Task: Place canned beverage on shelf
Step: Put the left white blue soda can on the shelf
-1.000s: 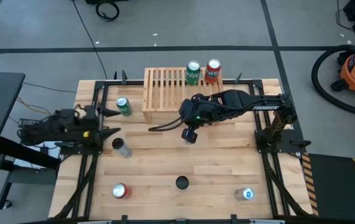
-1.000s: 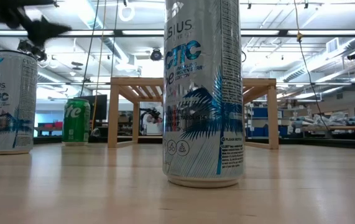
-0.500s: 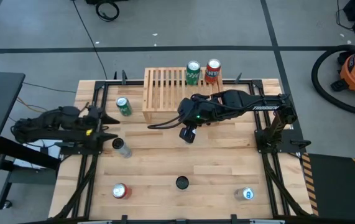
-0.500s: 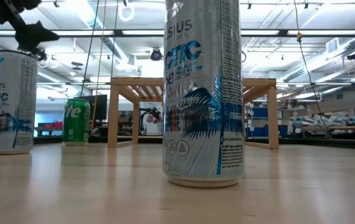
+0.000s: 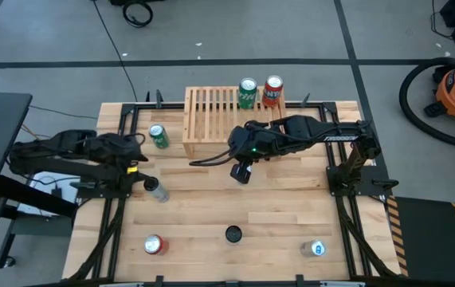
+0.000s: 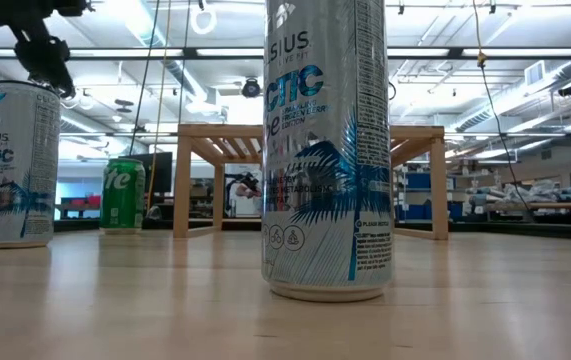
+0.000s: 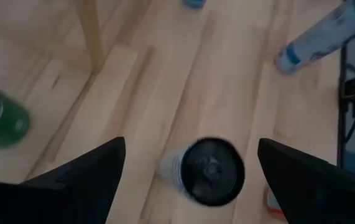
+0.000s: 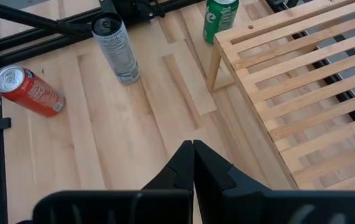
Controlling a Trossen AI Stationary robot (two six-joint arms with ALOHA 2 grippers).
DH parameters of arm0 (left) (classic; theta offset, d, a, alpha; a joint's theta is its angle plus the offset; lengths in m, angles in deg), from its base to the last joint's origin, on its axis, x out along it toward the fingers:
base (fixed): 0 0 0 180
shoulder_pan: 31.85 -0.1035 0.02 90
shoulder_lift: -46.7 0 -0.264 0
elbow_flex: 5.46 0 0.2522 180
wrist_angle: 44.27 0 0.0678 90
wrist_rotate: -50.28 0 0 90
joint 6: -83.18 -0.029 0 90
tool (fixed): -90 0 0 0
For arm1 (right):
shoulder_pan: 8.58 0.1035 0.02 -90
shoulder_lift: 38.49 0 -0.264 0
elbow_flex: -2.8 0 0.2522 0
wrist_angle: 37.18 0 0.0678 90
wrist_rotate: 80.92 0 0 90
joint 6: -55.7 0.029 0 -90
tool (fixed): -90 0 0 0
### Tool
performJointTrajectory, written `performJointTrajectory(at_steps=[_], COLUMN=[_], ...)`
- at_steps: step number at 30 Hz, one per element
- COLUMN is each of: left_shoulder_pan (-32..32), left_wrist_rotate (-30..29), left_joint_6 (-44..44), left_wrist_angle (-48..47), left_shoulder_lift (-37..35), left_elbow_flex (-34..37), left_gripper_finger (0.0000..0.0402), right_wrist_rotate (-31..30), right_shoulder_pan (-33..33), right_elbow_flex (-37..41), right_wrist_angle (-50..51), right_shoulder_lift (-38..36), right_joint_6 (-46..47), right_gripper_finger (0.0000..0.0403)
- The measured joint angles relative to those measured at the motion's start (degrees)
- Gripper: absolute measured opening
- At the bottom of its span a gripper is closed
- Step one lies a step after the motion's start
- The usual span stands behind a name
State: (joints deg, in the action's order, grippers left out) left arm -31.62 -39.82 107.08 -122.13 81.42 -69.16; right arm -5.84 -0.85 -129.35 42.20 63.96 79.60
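My left gripper (image 5: 138, 158) is open and points down above a tall silver can with a black top (image 5: 156, 190), which stands upright on the table. In the left wrist view the can (image 7: 208, 171) shows between and below the spread fingers (image 7: 191, 142), untouched. In the low view the gripper (image 6: 43, 60) hangs above this can (image 6: 15, 165). The light-wood slatted shelf (image 5: 215, 119) stands at the far middle, with a green can (image 5: 247, 93) and a red can (image 5: 272, 91) at its far right. My right gripper (image 5: 241, 173) is shut and empty in front of the shelf.
A green can (image 5: 158, 136) stands left of the shelf. Near the front edge stand a red can (image 5: 154, 245), a black-topped can (image 5: 233, 233) that fills the low view (image 6: 327, 150), and a blue-topped can (image 5: 316, 249). Dark frame rails run along both table sides.
My left gripper has tipped from pointing level toward the table's right to pointing down over the silver can, and its fingers have moved a little toward the front edge. The can has not moved.
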Motion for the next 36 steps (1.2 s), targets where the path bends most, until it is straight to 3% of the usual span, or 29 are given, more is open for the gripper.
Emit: performJointTrajectory(at_steps=[7,24,36], left_shoulder_pan=[2.7,15.9,18.2], left_wrist_rotate=[3.3,-4.4,-7.7], left_joint_6=[3.8,11.4,14.2], left_wrist_angle=[-2.1,0.4,0.3], left_shoulder_lift=[1.9,11.1,18.1], left_elbow_flex=[1.5,1.7,1.7], left_gripper_finger=[0.0369,0.0369,0.0369], right_wrist_rotate=[-0.1,-0.4,-0.1], right_shoulder_pan=[3.1,5.3,5.3], right_elbow_flex=[0.0,0.0,0.0], right_wrist_angle=[0.0,-0.3,-0.3], right_shoulder_lift=[0.0,0.0,0.0], right_joint_6=[-0.4,-0.9,-0.9], right_gripper_finger=[0.0008,0.0008,0.0008])
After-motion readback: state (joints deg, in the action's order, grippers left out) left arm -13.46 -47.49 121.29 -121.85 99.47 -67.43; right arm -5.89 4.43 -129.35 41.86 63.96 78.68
